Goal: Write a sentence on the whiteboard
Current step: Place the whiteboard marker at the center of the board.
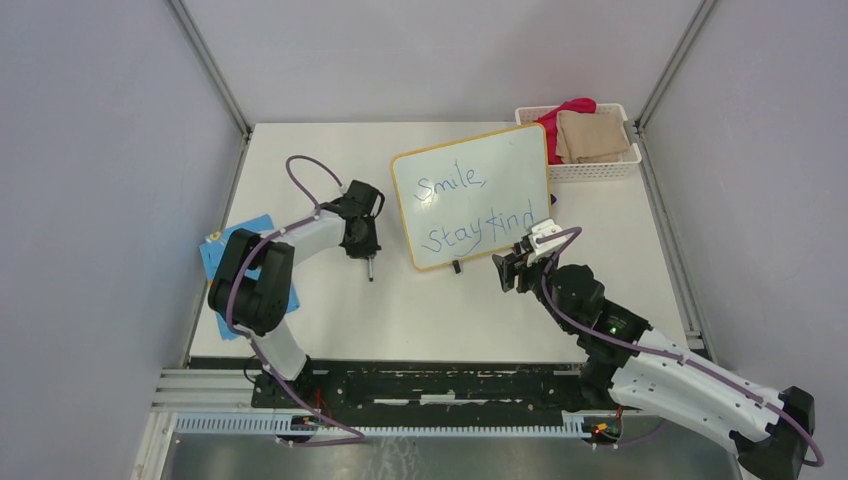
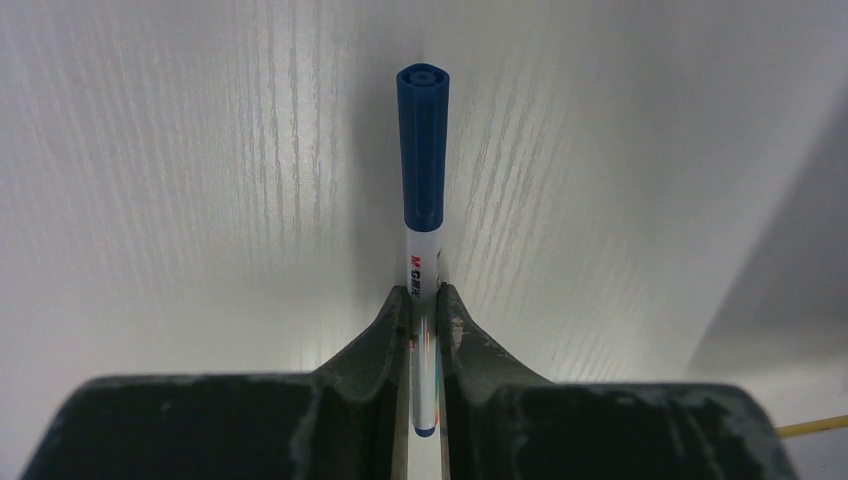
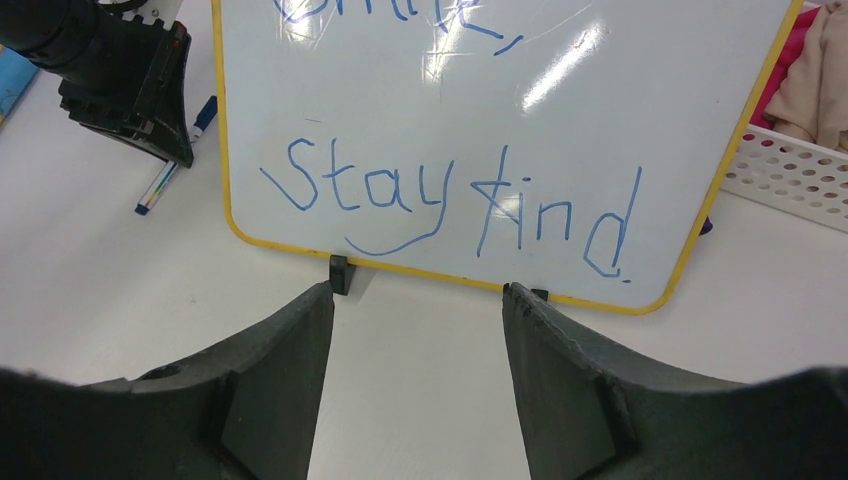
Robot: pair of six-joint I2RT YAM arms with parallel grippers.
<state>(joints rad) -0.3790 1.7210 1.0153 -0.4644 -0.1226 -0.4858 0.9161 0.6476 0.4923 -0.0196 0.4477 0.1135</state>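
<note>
Top external view has the whiteboard [image 1: 505, 165] standing tilted at the middle of the table [image 1: 400, 320], with the sentence [image 1: 450, 238] on it in two blue lines, "Smile," above "Stay kind". The writing looks finished.

Just left of the board, the left gripper [image 1: 366, 250] pinches a marker [image 2: 423, 170] by its barrel. The blue cap is on and points toward the back of the table; whether it touches I cannot tell.

The right gripper [image 3: 418, 300] hovers near the board's lower edge, fingers spread and holding nothing.

The step in hand seems to be putting the pen away. Next comes lowering it flat, releasing, and withdrawing without bumping the board.

A white basket [image 1: 580, 168] of cloths sits behind.
</note>
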